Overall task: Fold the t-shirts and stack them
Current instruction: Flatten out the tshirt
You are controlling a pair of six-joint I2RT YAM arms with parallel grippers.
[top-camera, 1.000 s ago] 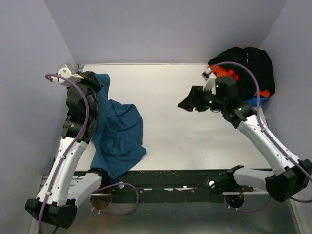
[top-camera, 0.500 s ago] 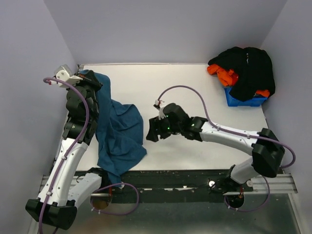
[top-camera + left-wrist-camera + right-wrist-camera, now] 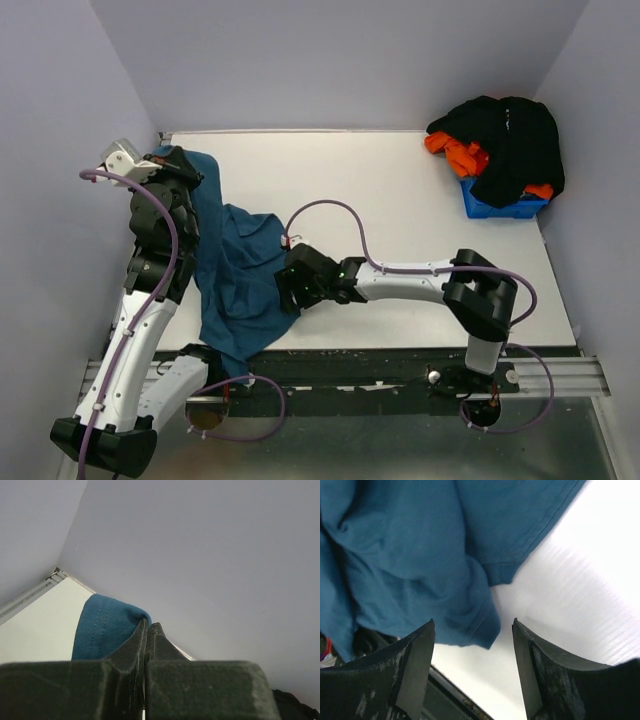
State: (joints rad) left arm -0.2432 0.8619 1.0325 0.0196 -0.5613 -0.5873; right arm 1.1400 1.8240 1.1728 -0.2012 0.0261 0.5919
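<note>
The teal shirt [image 3: 245,270] trails down the left side of the worktop [image 3: 400,190], its near end hanging over the front edge. The left claw [image 3: 148,625] is clamped together on a stitched edge of it, lifted at the far left corner by the wall. The right claw [image 3: 472,622] stands apart, low at the shirt's right side, with a hemmed corner showing between its fingers [image 3: 415,665]. A black shirt [image 3: 510,135] and an orange shirt [image 3: 455,155] are heaped on the bin [image 3: 495,205] at far right.
</note>
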